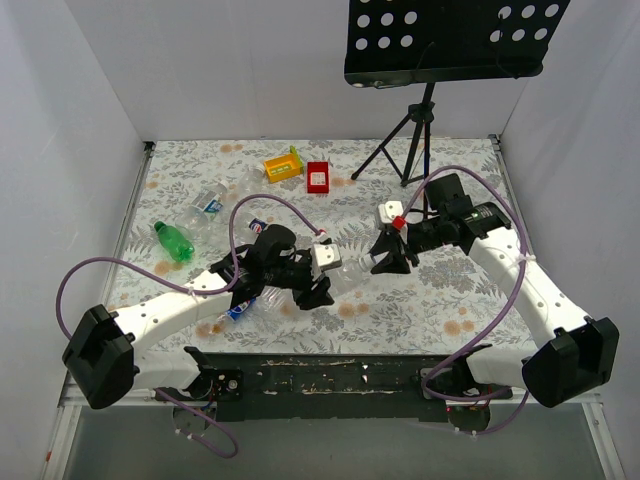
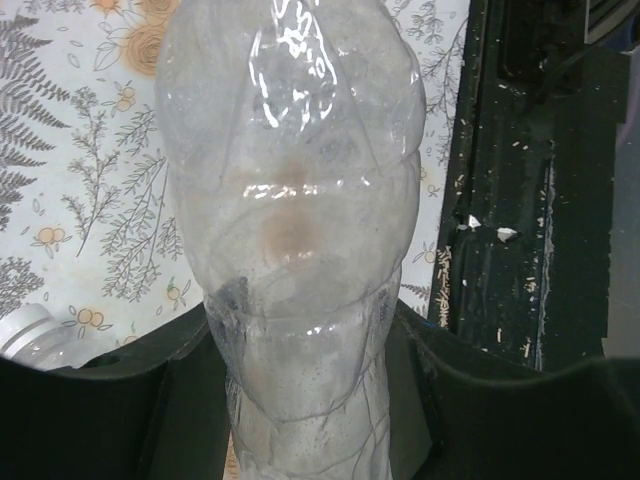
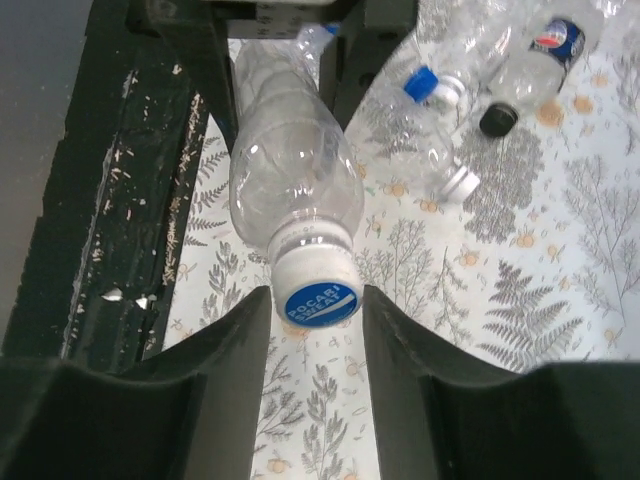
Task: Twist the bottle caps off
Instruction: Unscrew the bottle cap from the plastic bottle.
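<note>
My left gripper (image 1: pixel 312 282) is shut on the body of a clear plastic bottle (image 1: pixel 350 270) and holds it tilted cap end up above the table. In the left wrist view the bottle (image 2: pixel 290 200) fills the gap between the black fingers (image 2: pixel 130 400). Its white cap with a blue top (image 3: pixel 318 290) points at my right gripper (image 3: pixel 318 312), whose jaws are opening at the cap's two sides. In the top view the right gripper (image 1: pixel 386 262) is at the bottle's right end.
Loose bottles lie left: a green one (image 1: pixel 173 241), clear ones (image 1: pixel 205 205), a blue-labelled one (image 1: pixel 240 308). The right wrist view shows a blue cap (image 3: pixel 422 85), a black cap (image 3: pixel 497 120) and a white cap (image 3: pixel 462 183). Yellow tray (image 1: pixel 283 164), red tray (image 1: pixel 318 177) and a tripod (image 1: pixel 410 140) stand behind.
</note>
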You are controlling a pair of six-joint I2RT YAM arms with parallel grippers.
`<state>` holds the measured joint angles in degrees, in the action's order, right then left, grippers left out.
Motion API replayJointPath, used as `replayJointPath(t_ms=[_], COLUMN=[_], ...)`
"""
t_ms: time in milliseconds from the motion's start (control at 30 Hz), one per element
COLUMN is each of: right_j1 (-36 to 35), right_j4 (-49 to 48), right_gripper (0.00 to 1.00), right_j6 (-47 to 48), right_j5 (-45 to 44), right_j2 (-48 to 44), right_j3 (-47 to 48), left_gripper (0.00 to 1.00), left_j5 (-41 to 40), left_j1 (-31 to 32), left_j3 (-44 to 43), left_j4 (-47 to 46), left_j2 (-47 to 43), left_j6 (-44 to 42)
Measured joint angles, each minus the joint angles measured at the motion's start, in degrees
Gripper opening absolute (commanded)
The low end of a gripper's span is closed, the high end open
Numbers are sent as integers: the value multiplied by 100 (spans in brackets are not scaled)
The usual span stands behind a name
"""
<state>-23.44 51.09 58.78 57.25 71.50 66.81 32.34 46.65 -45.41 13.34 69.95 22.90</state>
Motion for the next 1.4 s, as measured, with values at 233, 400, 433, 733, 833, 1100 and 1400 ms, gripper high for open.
replayJointPath(t_ms=[233,400,433,733,833,1100,1400], right_j1=[37,197,236,619,750,1139,1631], right_j4=[-162,20,48,339,354,28,-988], right_gripper=[84,85,85,85,84,81,80], right_j6=[-1005,-1368,-1384,-1539,-1665,-2774,-4551], right_j5=[-459,-612,-616,-610,-540,136,739], right_j2=[24,133,133,-68,-177,-179,-105], right_j3=[59,455,498,444,444,278,-188], left_gripper=[4,4,4,3,3,3,3], left_j5=[-387,-564,-592,-835,-986,-1589,-2103], left_j1=[-24,-37,-37,-37,-28,317,699], left_j3=[0,0,0,0,0,-44,-92], left_j4=[9,61,83,175,188,214,140], left_j2=[-160,-278,-302,-590,-601,-527,-284], left_j6=[-101,-146,-151,-221,-256,-407,-457])
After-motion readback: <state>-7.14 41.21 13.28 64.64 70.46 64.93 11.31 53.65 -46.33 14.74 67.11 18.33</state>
